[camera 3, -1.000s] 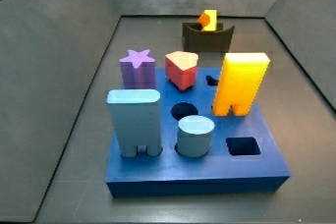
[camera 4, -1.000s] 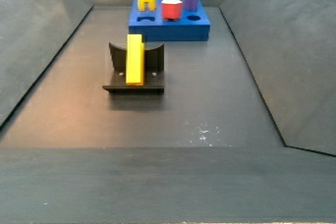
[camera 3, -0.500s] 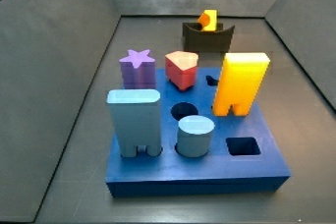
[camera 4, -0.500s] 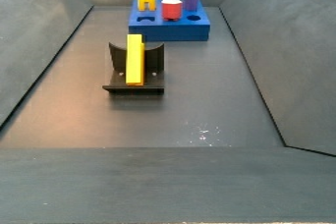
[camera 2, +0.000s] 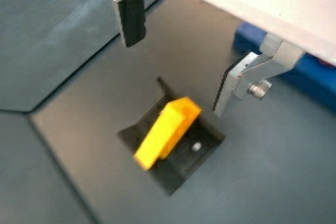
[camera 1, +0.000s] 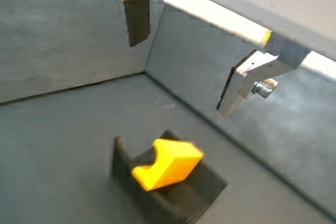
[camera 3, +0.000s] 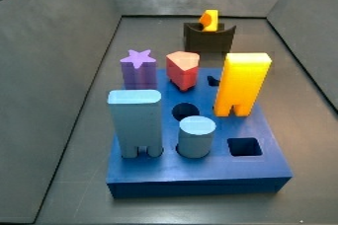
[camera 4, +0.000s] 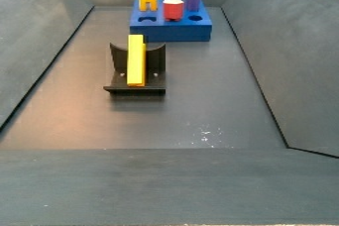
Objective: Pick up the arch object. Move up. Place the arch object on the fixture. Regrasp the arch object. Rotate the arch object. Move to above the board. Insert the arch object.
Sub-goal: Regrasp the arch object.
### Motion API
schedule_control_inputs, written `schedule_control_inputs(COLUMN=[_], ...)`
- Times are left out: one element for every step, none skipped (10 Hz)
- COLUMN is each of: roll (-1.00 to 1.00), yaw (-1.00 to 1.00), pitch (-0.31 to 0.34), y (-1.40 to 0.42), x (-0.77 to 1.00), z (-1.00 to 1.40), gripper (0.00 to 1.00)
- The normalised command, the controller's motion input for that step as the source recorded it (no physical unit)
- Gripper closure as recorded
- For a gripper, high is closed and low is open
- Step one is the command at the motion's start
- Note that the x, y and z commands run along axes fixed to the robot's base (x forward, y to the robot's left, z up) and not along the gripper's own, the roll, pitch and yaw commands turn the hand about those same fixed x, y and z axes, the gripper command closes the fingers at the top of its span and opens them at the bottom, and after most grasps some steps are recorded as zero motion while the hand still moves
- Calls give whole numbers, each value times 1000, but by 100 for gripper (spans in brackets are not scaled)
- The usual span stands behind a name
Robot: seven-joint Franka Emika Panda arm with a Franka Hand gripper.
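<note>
Tool point(camera 2: 184, 56) high above fixture, fingers point(camera 2: 129, 17) wide apart, nothing btwn. Slim orange-yellow arch object point(camera 2: 167, 131) resting in dark scooped fixture point(camera 2: 192, 153); blue board point(camera 4: 169, 24) well apart.

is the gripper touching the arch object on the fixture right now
Apart. In both wrist views the open gripper hangs above the arch object, dark floor showing between its fingers and the piece, which rests alone on the fixture.
</note>
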Motion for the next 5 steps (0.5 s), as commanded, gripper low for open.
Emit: schedule_control_inputs(roll=[1000,1000,1000,1000,1000], yaw=[50,55,57,64,79], pitch=[0,14,21,46,74], y=[-26,-25,-29,-31,-37], x=[24,39,50,66,79], z=[-3,-6,-11,-12,-8], gripper=[0,0,0,0,0])
